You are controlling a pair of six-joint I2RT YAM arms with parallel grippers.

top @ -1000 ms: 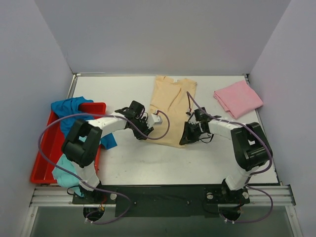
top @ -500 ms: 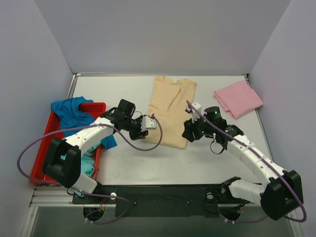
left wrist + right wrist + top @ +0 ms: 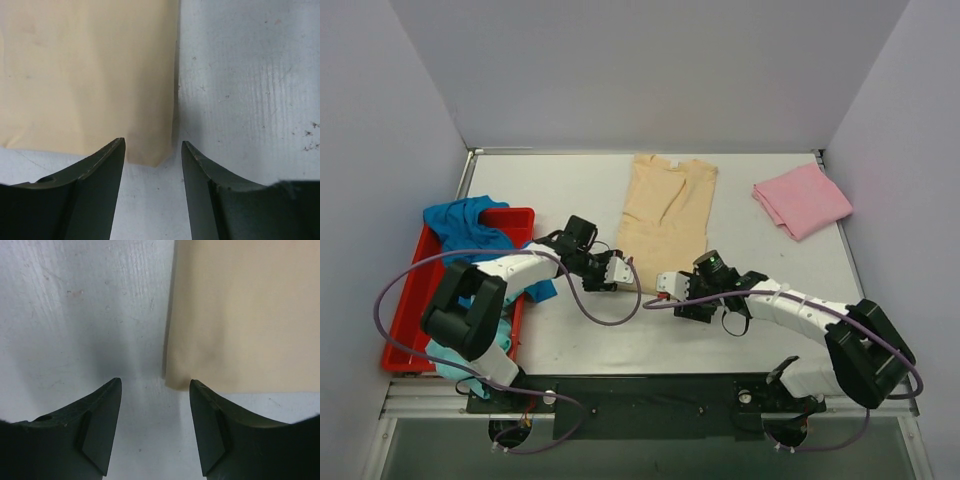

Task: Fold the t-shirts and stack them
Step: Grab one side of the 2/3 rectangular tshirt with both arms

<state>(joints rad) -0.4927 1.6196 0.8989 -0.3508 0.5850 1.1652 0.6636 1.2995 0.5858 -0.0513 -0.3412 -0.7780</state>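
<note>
A pale beige t-shirt (image 3: 665, 210) lies flat at the table's middle, folded into a long strip with its collar at the far end. My left gripper (image 3: 620, 272) is open at its near left corner. In the left wrist view that corner of the beige shirt (image 3: 150, 156) lies on the table between the spread fingers of the gripper (image 3: 152, 141), untouched. My right gripper (image 3: 667, 285) is open at the near hem; its wrist view shows another hem corner of the beige shirt (image 3: 175, 381) by the right finger of the gripper (image 3: 156, 381). A folded pink t-shirt (image 3: 802, 198) lies at the back right.
A red tray (image 3: 403, 322) stands at the left edge, with a bright blue t-shirt (image 3: 468, 225) draped over its far end and a light teal one (image 3: 455, 352) hanging over its near end. Grey walls close in the table on three sides.
Both grippers have opened; the right one was shut a second ago. Both arms have dropped back to the shirt's near hem, the right gripper moving slightly nearer.
</note>
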